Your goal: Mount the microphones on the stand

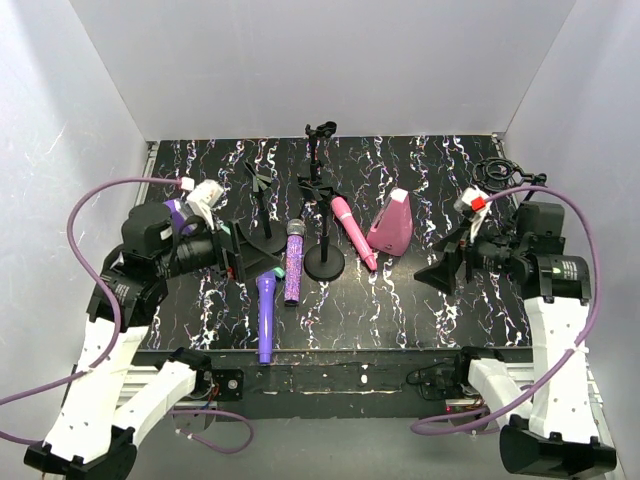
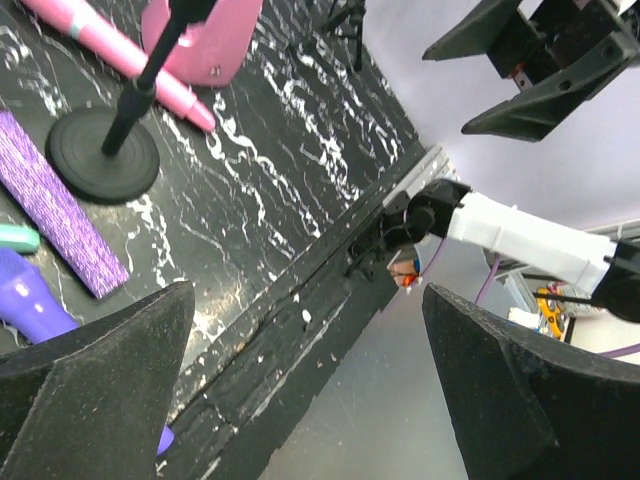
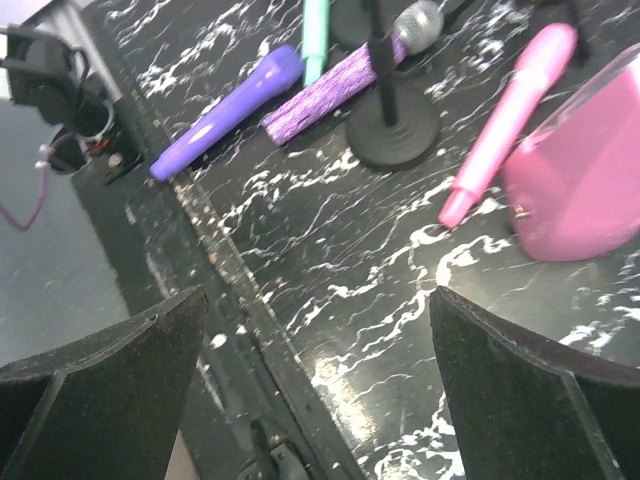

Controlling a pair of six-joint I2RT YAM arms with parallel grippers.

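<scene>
This is a robotics lab test cell rather than a lived-in room. The round-based stand [image 1: 324, 262] sits in the middle of the counter [image 1: 430, 310], a black slab with white marbling. Plain white panels [image 1: 320, 60] close the space off behind the stand and on both sides of it, like a booth. Nearer than the stand, at the counter's front edge, are the white-and-black left arm [image 1: 115, 370] and right arm [image 1: 555, 350], each trailing a loose purple cable [image 1: 85, 215]. Around the stand lie bright toy microphones [image 1: 294, 262] and a pink wedge block [image 1: 392, 225]. Past the front edge, the left wrist view shows plain grey floor [image 2: 400, 400].
</scene>
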